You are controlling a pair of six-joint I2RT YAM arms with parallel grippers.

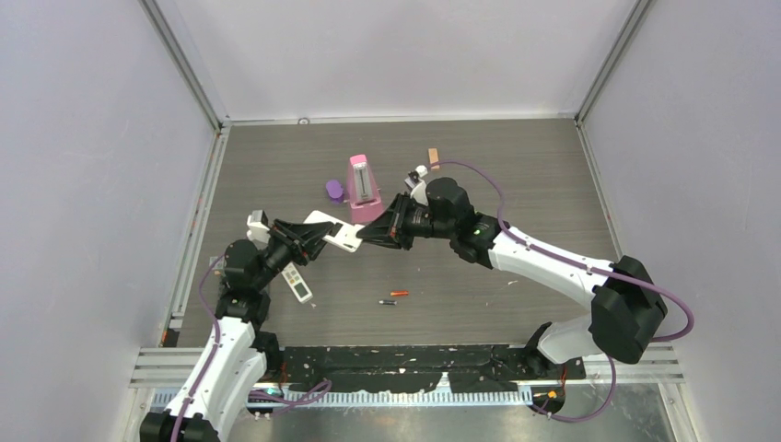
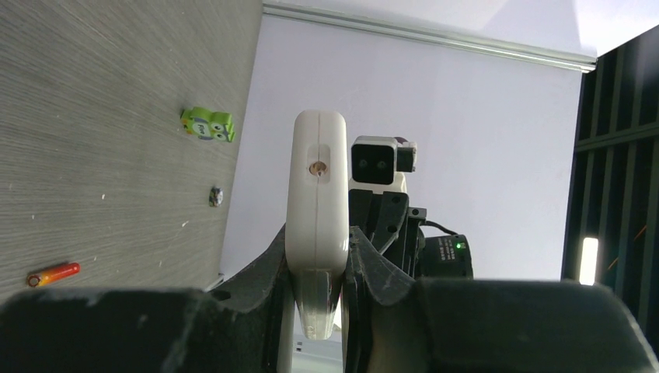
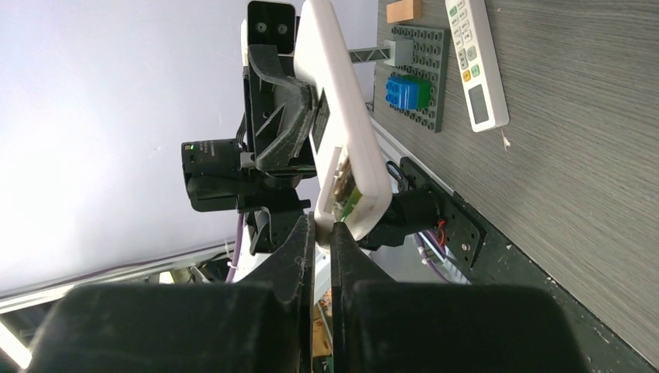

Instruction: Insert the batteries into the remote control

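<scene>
Grey wood-grain table (image 1: 516, 184). Left gripper (image 2: 319, 249) clamped across white remote control (image 1: 333, 230), fingers pressed on both faces, remote held flat, clear of table. Right gripper (image 3: 321, 227) at open end of same remote, fingers drawn nearly together, narrow slit between; anything pinched there cannot be told. 2nd remote (image 1: 297, 283) flat on table beside left arm. 2 batteries on table, apart from held remote: red-orange battery (image 1: 399, 294), dark battery (image 1: 387, 302) just beside.
</scene>
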